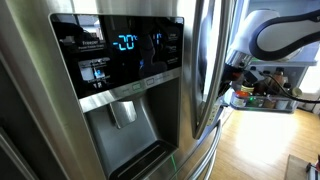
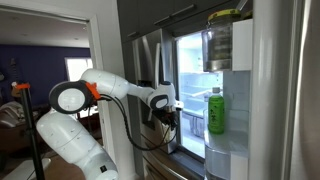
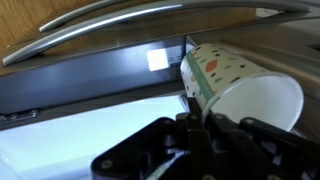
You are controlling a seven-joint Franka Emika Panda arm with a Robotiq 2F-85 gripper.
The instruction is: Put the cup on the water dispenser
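In the wrist view the white paper cup point(image 3: 238, 78) with speckled print lies tilted, with its open mouth facing the camera. My gripper point(image 3: 192, 110) is shut on the cup's wall at the rim, close to the fridge door. The water dispenser point(image 1: 125, 125) is a grey recessed alcove with a paddle lever, set under a black panel with blue digits point(image 1: 125, 45). The alcove is empty. In that exterior view my gripper point(image 1: 238, 66) is off to the right, beyond the door handles. In the other exterior view my gripper point(image 2: 168, 112) is at the open fridge; the cup is too small to make out there.
Long steel door handles point(image 3: 120, 25) run just above the cup. The fridge stands open and lit inside point(image 2: 192, 60). A green bottle point(image 2: 215, 112) stands on the door shelf and a jar point(image 2: 222, 40) stands above it. A cluttered table point(image 1: 265, 95) stands behind the arm.
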